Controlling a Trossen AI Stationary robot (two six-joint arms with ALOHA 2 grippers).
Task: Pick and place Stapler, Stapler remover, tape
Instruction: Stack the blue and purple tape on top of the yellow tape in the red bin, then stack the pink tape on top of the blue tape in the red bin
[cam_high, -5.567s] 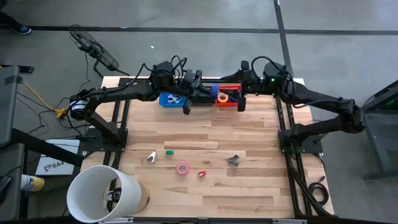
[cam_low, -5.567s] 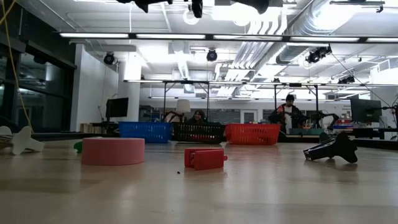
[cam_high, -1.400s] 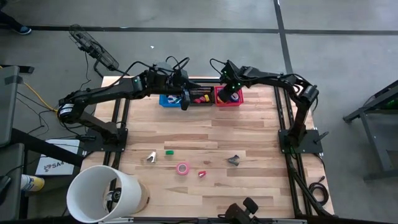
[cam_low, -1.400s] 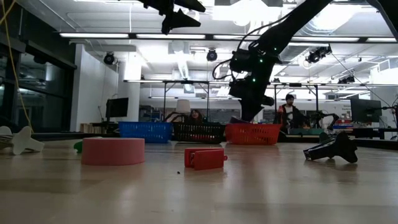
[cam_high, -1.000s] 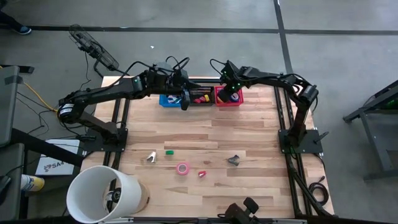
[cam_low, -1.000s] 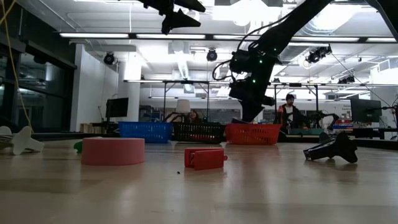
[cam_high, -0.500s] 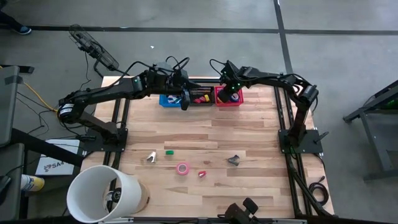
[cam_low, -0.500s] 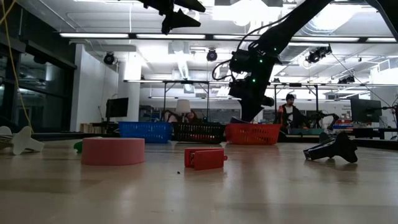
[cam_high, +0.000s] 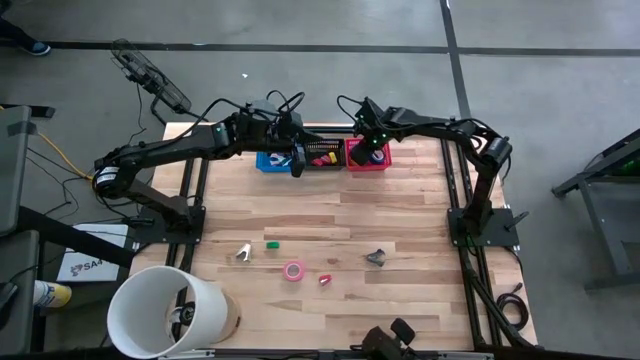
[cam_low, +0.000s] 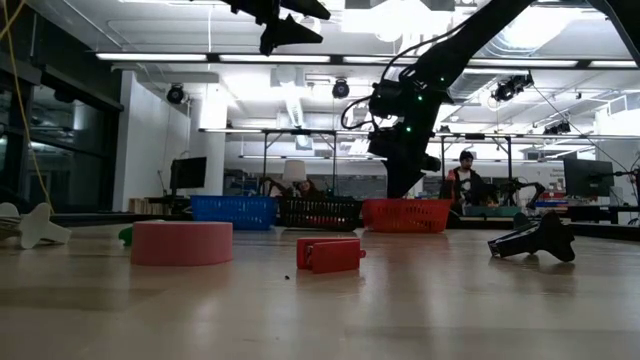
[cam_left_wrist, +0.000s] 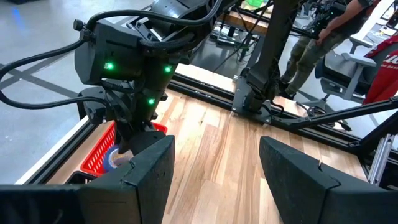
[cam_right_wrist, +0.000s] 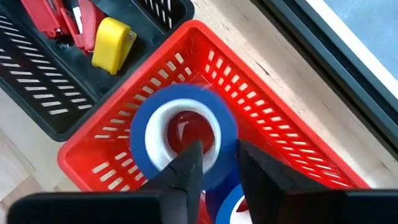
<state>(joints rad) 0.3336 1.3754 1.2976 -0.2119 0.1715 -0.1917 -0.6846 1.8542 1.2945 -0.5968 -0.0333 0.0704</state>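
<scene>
1. Right gripper (cam_right_wrist: 212, 163) is down in the red basket (cam_right_wrist: 261, 115) at the table's back edge. Its jaws pinch the wall of a blue tape roll (cam_right_wrist: 185, 132): one finger in the open centre, one outside. A second blue roll shows just below it in the basket.
2. Judged handling: the roll looks light and stiff, with a smooth, somewhat slick face. Gripping through the ring wall seems the surest hold.
3. Left gripper (cam_left_wrist: 214, 165) hovers high over the black basket with jaws spread and nothing between them.
4. Black basket (cam_right_wrist: 46, 74) sits between the other two and holds a yellow item and red tools.
5. Pink tape roll (cam_high: 293, 270) lies flat on the near half of the table, beside a small red piece (cam_high: 325, 279). A dark tool (cam_high: 376, 258) and a white one (cam_high: 243, 252) lie well apart.
6. Surface: pale wood-plank table (cam_high: 400, 215), level and bare between items. A big white cylinder (cam_high: 165, 310) stands at one near corner.
7. Room: open workshop with benches and strip lights; a person (cam_low: 465, 180) stands far behind.
</scene>
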